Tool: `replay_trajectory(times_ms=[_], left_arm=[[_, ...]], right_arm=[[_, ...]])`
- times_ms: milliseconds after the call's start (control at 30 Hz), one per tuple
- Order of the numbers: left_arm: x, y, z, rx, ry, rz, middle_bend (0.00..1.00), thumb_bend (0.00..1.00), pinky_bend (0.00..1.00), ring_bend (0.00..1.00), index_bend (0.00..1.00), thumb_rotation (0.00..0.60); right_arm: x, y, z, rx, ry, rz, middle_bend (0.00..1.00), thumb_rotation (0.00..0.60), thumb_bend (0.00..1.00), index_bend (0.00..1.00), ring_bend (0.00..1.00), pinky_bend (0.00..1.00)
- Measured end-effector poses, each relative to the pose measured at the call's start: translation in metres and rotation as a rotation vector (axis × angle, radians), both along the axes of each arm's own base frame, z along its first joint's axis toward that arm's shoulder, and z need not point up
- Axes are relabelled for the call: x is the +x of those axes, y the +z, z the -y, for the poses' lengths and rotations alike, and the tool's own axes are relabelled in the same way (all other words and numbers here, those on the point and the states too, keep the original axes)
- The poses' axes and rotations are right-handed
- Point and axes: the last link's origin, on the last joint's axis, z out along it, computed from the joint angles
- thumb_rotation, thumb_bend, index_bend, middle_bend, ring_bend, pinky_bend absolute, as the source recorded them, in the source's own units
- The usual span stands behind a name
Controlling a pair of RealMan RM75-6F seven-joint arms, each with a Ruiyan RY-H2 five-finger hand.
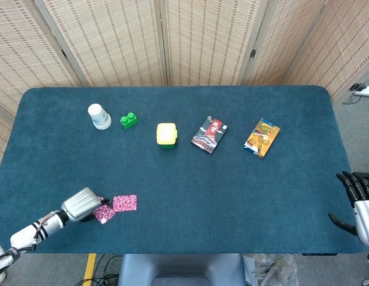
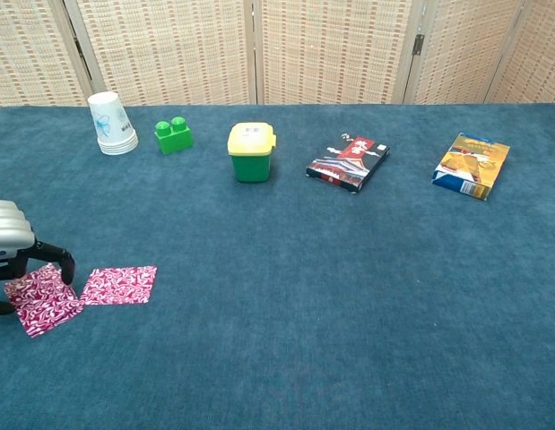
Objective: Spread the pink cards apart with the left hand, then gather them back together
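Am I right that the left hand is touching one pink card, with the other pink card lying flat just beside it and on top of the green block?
Not quite. The second pink card lies flat on the blue table, not on the green block, which stands far back near the paper cups. The chest view shows this. The rest holds: the left hand touches the other pink card.

Two pink cards with a white swirled pattern lie flat on the blue table near its front left corner. The right card (image 2: 119, 285) sits free and roughly square to the table edge. The left card (image 2: 44, 301) lies turned at an angle just beside it, nearly touching at the corners.
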Motion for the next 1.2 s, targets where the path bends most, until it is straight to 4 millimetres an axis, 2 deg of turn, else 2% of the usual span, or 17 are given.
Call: replay_trajectory(times_ms=[167,700,933,1100,1200], left_arm=[[-0.004,0.004,-0.002,0.004,-0.005,-0.017,1.00,0.32,1.00,0.95,0.35,0.600],[-0.004,-0.002,-0.001,-0.005,-0.011,-0.029,1.00,0.32,1.00,0.94,0.32,0.600],[0.000,-0.004,-0.001,-0.003,-0.023,-0.023,0.99,0.32,1.00,0.94,0.32,0.600],[0.004,-0.005,-0.001,0.002,-0.011,-0.009,0.99,0.32,1.00,0.94,0.26,0.600],[0.011,-0.005,0.000,0.018,0.024,0.043,0.99,0.32,1.00,0.94,0.25,0.600]], right_arm=[[0.001,0.000,-0.001,-0.005,0.001,-0.002,0.15,0.600,0.18,0.11,0.12,0.18],[0.002,0.001,-0.004,-0.010,0.000,-0.006,0.15,0.600,0.18,0.11,0.12,0.18],[0.003,0.001,-0.005,-0.010,0.000,-0.006,0.15,0.600,0.18,0.11,0.12,0.18],[0.002,0.003,-0.007,-0.017,-0.003,-0.005,0.15,0.600,0.18,0.11,0.13,0.18],[0.001,0.003,-0.007,-0.016,-0.002,-0.004,0.15,0.600,0.18,0.11,0.13,0.18]])
